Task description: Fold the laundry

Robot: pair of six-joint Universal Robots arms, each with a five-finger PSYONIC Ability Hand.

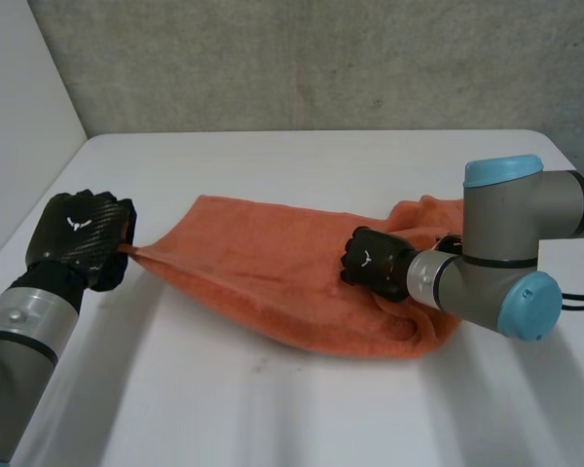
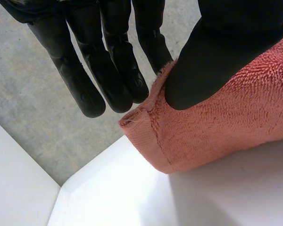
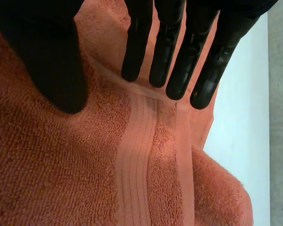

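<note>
An orange towel (image 1: 273, 272) lies spread and rumpled across the middle of the white table (image 1: 273, 409). My left hand (image 1: 78, 238) holds the towel's left corner well above the table; in the left wrist view the thumb (image 2: 212, 61) presses the towel (image 2: 217, 127) against the fingers (image 2: 108, 80). My right hand (image 1: 375, 261) rests on the right part of the towel, near its bunched right end. In the right wrist view its fingers (image 3: 174, 56) are nearly straight, tips on the towel (image 3: 61, 165) by the woven band (image 3: 137, 155), thumb (image 3: 52, 61) set apart.
A grey concrete wall (image 1: 321, 58) runs behind the table and a white panel (image 1: 19, 117) stands at the left. Bare tabletop lies in front of the towel and behind it.
</note>
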